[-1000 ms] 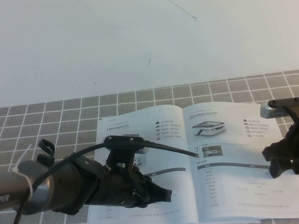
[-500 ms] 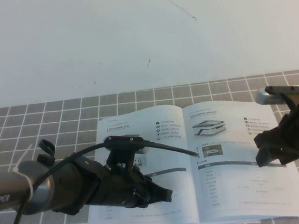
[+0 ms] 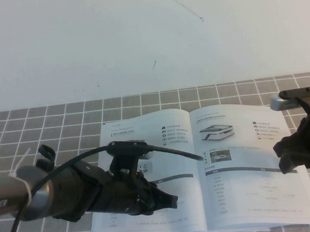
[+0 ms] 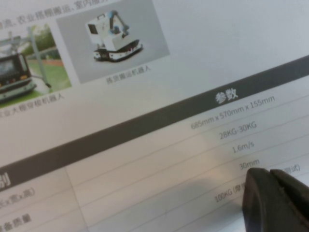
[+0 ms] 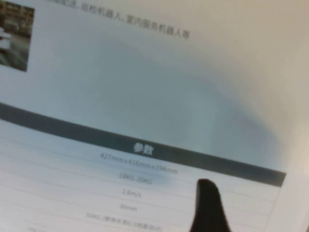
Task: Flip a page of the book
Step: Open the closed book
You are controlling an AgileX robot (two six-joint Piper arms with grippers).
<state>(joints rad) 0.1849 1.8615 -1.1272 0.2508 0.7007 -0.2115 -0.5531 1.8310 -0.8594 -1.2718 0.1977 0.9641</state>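
Book (image 3: 204,171): you have it lying open and flat on the grey-tiled counter (image 3: 51,126), spine toward the middle, both glossy white leaves showing small vehicle photos, icon lists and tables under dark header bars.
Page (image 3: 253,167): the right-hand leaf, flat, with a flat white vehicle photo near its top and a spec table below.
Writing, left wrist view: header bar reads "参数"; rows read "685mm x 570mm x 155mm", "28KG-30KG", "1.6m/s", "30mm".
Writing, right wrist view: header bar "参数"; first row looks like "427mm x 416mm x 194mm", the rest too soft to read.
Left end effector (image 3: 171,202): your left one sits low over the left-hand leaf near the book's near edge; its fingertips (image 4: 275,198) show pressed together.
Right end effector (image 3: 291,160): over the page's outer edge; one dark fingertip (image 5: 207,203) shows just above the table; whether its jaws are apart I cannot tell.
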